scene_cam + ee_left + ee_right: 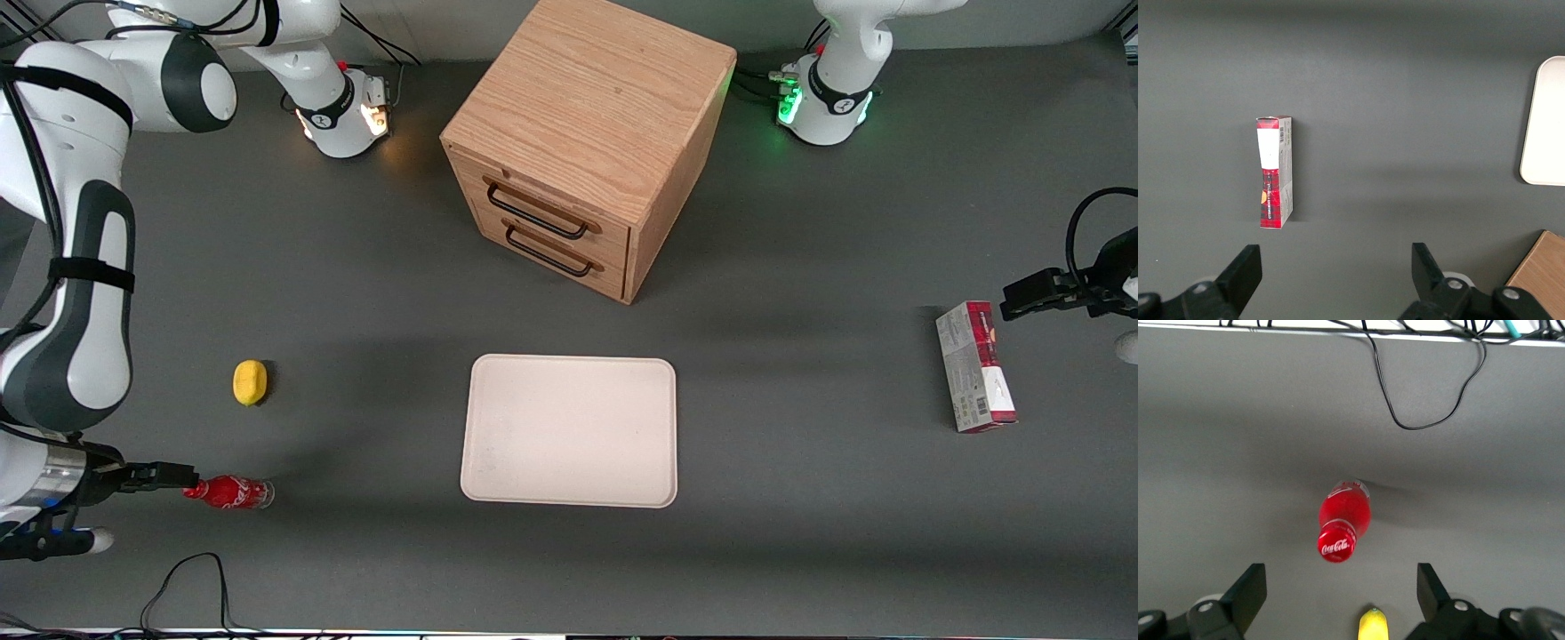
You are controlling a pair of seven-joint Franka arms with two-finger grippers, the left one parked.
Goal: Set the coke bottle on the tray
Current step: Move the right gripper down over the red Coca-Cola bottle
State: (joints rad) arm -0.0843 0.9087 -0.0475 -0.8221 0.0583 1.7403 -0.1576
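We find the bottle point(229, 492) standing upright on the table, nearer the camera than the lemon point(250, 382), well apart from the tray point(569, 430). Small, light and slick, it should be gripped around its body. Our gripper point(1338, 600) hangs above it, fingers spread wide, holding nothing.

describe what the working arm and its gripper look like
The right arm has glossy white shells with dark grey joint sections and a black strap band; black cables run along it. Its gripper, beside the coke bottle, is black, with two open wedge-shaped fingers below a metallic wrist.
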